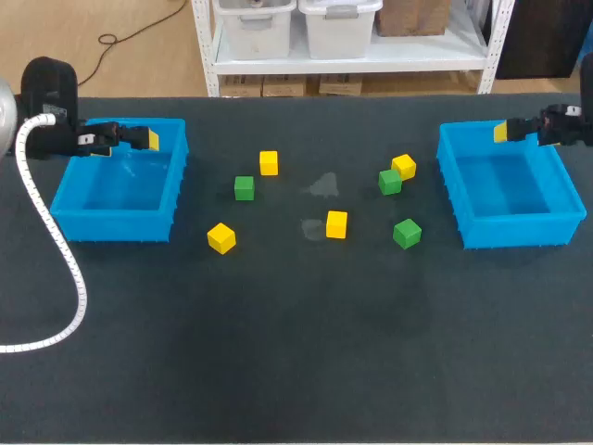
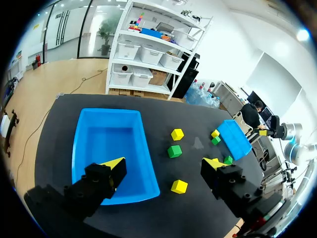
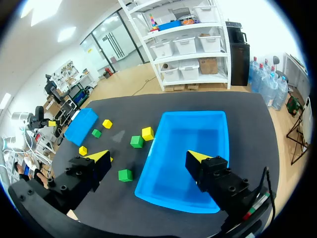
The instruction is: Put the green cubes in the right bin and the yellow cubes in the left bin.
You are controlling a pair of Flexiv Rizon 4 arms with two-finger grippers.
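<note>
Table (image 1: 296,371): dark mat. The blue left bin (image 1: 116,225) is at its left end and the blue right bin (image 1: 519,232) at its right end. All seven cubes lie on the mat between the two bins.

Cube positions, head view:
- Rear yellow cube (image 1: 269,162) lies left of centre, toward the far side.
- Left green cube (image 1: 244,187) is near the rear yellow cube, on its near-left side, not touching.
- Front yellow cube (image 1: 220,237) is the cube nearest the left bin, apart from its wall.
- Centre yellow cube (image 1: 336,223) stands alone mid-table.
- Right yellow cube (image 1: 403,166) and paired green cube (image 1: 390,182) sit together and appear to touch at a corner.
- Front green cube (image 1: 407,233) is near the right bin, apart from it.

Left tool (image 2: 164,164): released, fingers spread wide, nothing between them. In the head view it hangs above the far part of the left bin. In the left wrist view one finger is over the bin's interior and the other over the mat beside it.

Right tool (image 3: 148,157): released, fingers wide apart, holding nothing. In the head view it hangs over the right bin's far edge. In the right wrist view one finger is over the bin and the other over the mat on the cube side.
</note>
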